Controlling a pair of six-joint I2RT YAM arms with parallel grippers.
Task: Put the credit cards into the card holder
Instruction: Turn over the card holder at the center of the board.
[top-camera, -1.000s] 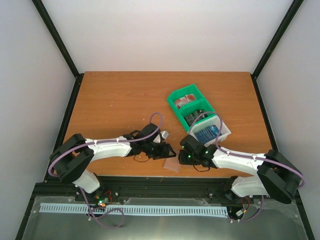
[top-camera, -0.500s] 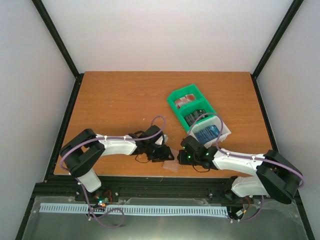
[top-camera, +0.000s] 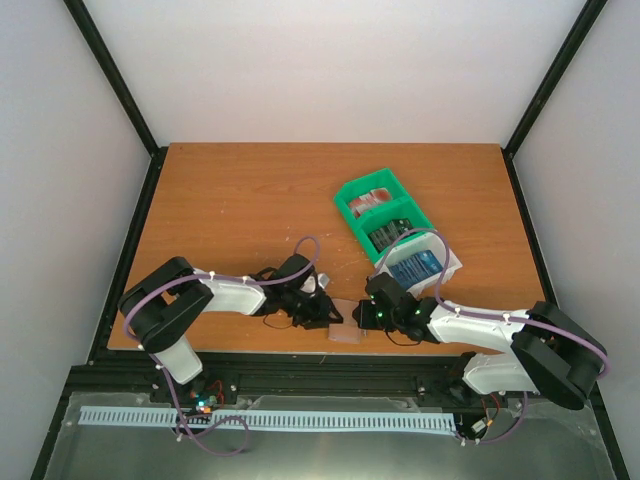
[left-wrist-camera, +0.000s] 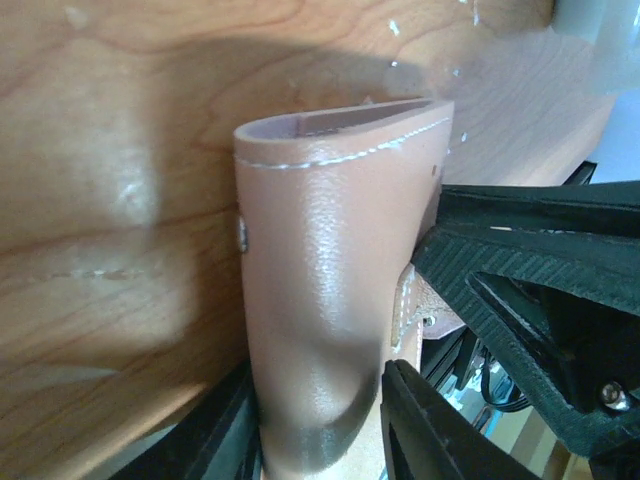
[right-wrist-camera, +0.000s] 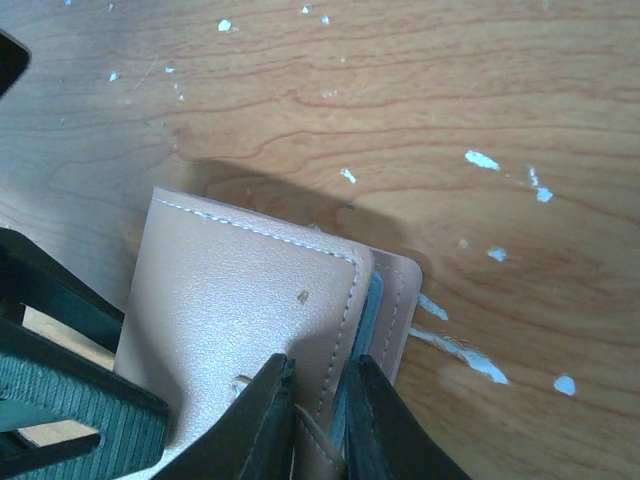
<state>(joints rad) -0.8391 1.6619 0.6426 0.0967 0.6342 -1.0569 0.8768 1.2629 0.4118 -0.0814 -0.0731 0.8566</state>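
Left gripper (left-wrist-camera: 318, 425) slid in and, unlike right gripper (right-wrist-camera: 318, 400), is still closing on a flap edge of the soft, bendy card holder (left-wrist-camera: 330, 260).

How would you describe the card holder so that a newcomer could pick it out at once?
Start at the near edge of the wooden table, about its middle. The card holder sits there: a small tan-pink stitched leather fold, unlike the green-and-white tray of cards farther back.

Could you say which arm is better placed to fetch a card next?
Likely right: the card tray sits just beyond the right gripper, though it pinches the card holder; the left gripper is farther off.
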